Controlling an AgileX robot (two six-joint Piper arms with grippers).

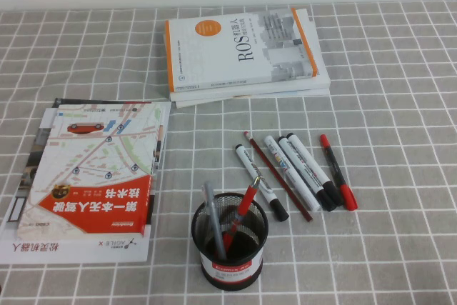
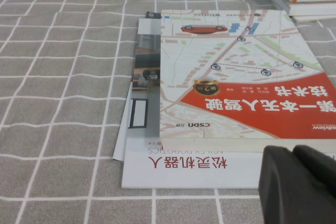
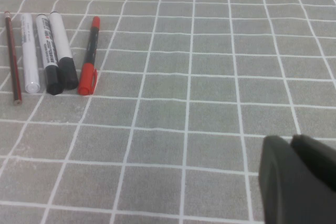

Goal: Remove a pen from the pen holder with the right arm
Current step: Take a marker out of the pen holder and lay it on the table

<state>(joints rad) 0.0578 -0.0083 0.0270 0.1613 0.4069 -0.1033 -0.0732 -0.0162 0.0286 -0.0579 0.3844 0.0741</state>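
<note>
Right tool (image 3: 292,142): pads pressed together, hovering over bare surface (image 3: 210,129) on the near side of the loose markers (image 1: 303,173), not yet at the target.
Left tool (image 2: 294,153): looks pressed together too, by the near edge of the map book (image 2: 231,77).
Pen holder (image 1: 229,248): near-centre, upright; grey pen (image 1: 212,212) and red pen (image 1: 245,205) lean inside.
Advice: spread the pads, move toward the robot's left, pinch the red pen above the rim, and draw it out along its lean so the holder stays put.
</note>
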